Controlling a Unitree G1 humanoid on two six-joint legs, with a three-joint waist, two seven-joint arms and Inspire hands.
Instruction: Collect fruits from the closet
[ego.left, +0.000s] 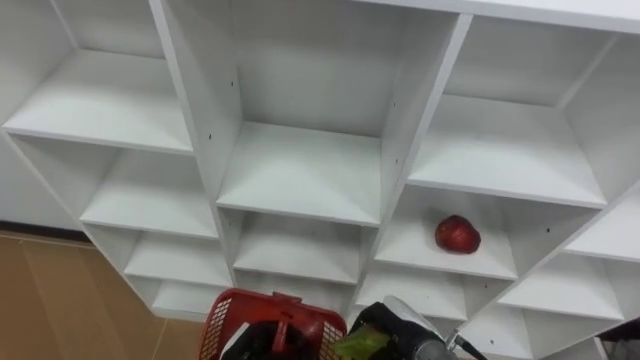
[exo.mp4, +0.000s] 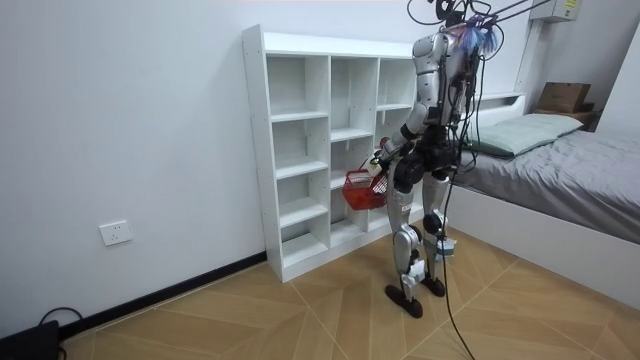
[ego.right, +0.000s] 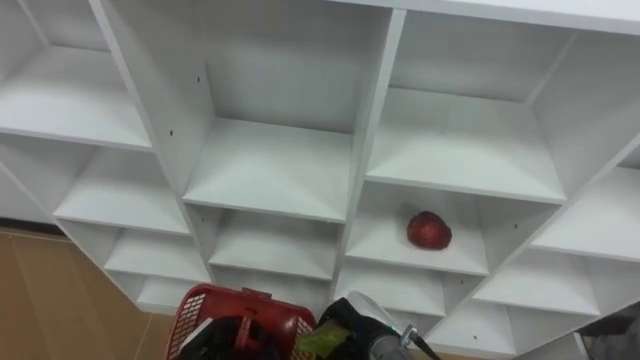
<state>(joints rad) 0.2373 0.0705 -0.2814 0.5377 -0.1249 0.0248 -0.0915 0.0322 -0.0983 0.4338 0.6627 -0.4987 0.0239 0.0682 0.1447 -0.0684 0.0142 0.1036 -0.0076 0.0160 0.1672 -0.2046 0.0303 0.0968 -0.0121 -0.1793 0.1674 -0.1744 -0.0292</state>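
Robot stands facing white shelves (ego.left: 300, 170). Left hand (exo.mp4: 382, 158) at red basket (ego.left: 262, 318), hung low in front, likely to catch fruit; grip hidden, cannot tell. Right hand (ego.left: 400, 335) low, just right of basket, green thing (ego.left: 362, 343) against it; clamped or loose, cannot tell. Red fruit (ego.left: 457, 234) on shelf up-right of that hand, well apart; probably next reach.

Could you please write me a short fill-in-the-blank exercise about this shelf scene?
The shelf unit is ___ in colour.
The apple lying on one shelf is ___.
In the eye views, the basket, also red, shows ___ than the apple.
Missing words: white; red; lower.
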